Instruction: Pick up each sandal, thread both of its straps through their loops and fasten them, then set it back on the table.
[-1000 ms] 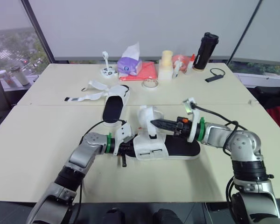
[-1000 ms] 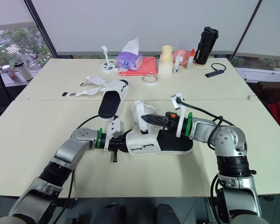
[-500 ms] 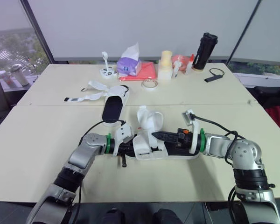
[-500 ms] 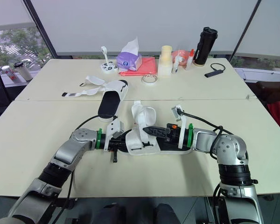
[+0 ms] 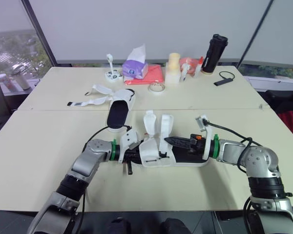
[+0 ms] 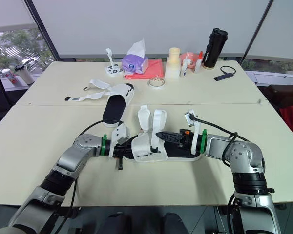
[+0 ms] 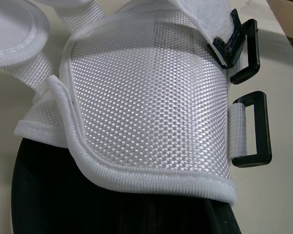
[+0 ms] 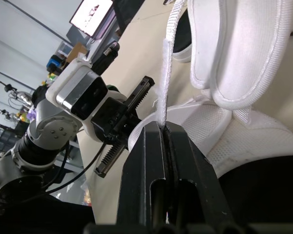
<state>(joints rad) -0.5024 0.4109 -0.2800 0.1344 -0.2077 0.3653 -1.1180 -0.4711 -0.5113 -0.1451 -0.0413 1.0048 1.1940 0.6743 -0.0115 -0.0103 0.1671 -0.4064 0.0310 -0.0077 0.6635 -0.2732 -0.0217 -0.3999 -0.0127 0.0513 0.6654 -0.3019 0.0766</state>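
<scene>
On the near half of the table point(image 5: 49, 146), as the head views show it, 1 sandal point(image 5: 155, 155) lies with its long axis running across the robot from left to right. Its white upper is toward the left gripper point(image 5: 130, 155) and its black sole stretches toward the right arm. The left gripper sits against the upper's end of the sandal; whether it has hold of it I cannot tell. The right gripper point(image 5: 167, 141) reaches in along the sole from the other end and meets, partway up, a thin strap point(image 5: 166, 125), which stands upright above the upper beside a second upright flap point(image 5: 150, 125). The other sandal point(image 5: 119, 111) lies farther back on the left, well apart, its straps splayed open. From the left wrist view, the white mesh upper is close up, with 2 black loops point(image 7: 250, 129) side by side on its edge, one of them plainly empty. From the right wrist view, the 2 black fingers point(image 8: 149, 165) are closed flat on the thin strap with nothing else between them, and the strap rises past the pinch. Threading looks to be the step in hand. The loops lie on the side of the upper facing the robot, below the pinched strap. The right arm, the nearer one, would have to thread the strap, already over the upper with its end down at one of them, while the left steadies the sandal.
</scene>
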